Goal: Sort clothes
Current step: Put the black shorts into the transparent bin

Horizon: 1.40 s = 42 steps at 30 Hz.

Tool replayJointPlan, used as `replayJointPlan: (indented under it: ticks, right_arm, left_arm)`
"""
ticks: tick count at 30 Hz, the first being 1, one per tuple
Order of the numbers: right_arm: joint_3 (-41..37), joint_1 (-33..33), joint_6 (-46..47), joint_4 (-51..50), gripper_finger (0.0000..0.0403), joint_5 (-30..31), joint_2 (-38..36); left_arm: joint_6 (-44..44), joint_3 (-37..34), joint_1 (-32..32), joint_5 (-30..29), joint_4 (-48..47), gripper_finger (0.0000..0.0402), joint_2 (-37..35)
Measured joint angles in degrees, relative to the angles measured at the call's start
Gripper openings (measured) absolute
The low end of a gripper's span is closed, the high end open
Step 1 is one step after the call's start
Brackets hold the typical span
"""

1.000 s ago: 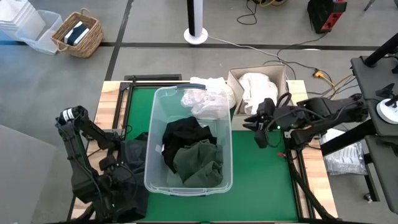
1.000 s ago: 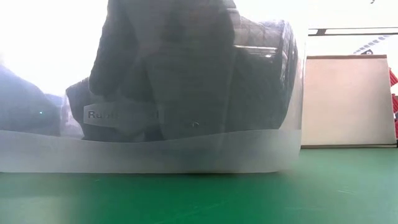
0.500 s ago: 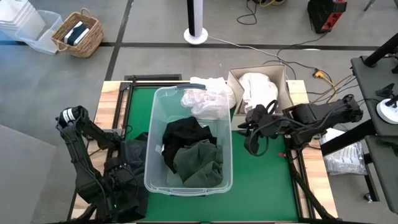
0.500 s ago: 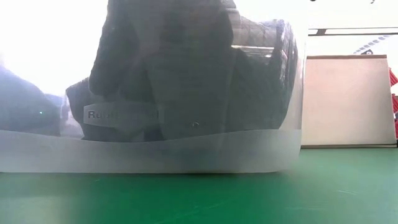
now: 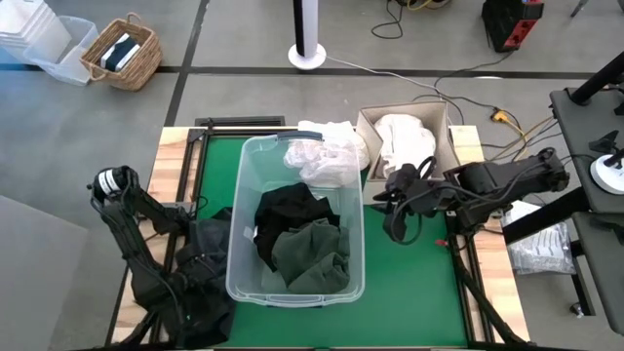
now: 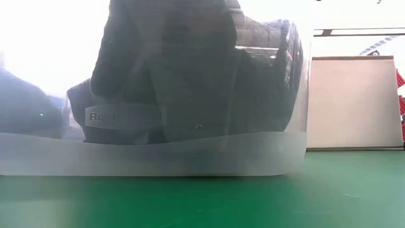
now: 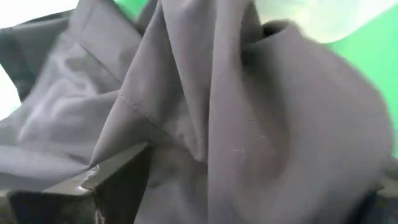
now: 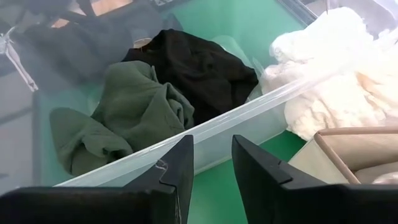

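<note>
I am judging the clothes [image 5: 302,239] in the tub [image 5: 239,278] light, limp and slippery-free; pinch a raised fold. Left gripper [image 5: 200,268] jaws are standing apart over grey cloth [image 7: 249,124] beside the tub; right gripper [image 8: 208,163] jaws are hanging narrowly apart, empty.

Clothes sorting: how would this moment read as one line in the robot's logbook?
left gripper: open at dark grey garment | right gripper: empty beside tub | tub: black, green clothes | box: white clothes

Partial embossed label "Rub…" on clear tub [image 6: 120,116] front wall, rest unreadable
</note>
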Motion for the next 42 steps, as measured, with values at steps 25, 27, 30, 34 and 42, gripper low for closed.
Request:
replayJointPlan:
  ticks: [25,27,30,34,42]
  right_arm:
    - [-0.17,0.0,-0.99,0.0,0.0097,0.96,0.48]
    - [-0.17,0.11,-1.19,0.0,0.01,1.45,0.48]
    - [-0.29,0.24,-1.66,0.02,0.0102,1.51,0.48]
    - [-0.66,0.48,-1.64,0.09,0.0098,1.55,0.48]
    - [-2.15,0.61,-1.57,1.7,0.009,1.53,0.48]
  left_arm:
    - [0.35,-8.41,-0.16,-3.28,12.44,0.0004,0.02]
    - [0.47,-6.6,-0.22,-4.02,10.7,0.0003,0.02]
    - [0.5,-3.32,-0.37,-4.89,6.05,0.0002,0.02]
    - [0.48,1.92,-1.28,-7.28,-1.07,0.0001,0.02]
    - [0.5,12.62,-3.81,-14.6,-11.89,0.0001,0.02]
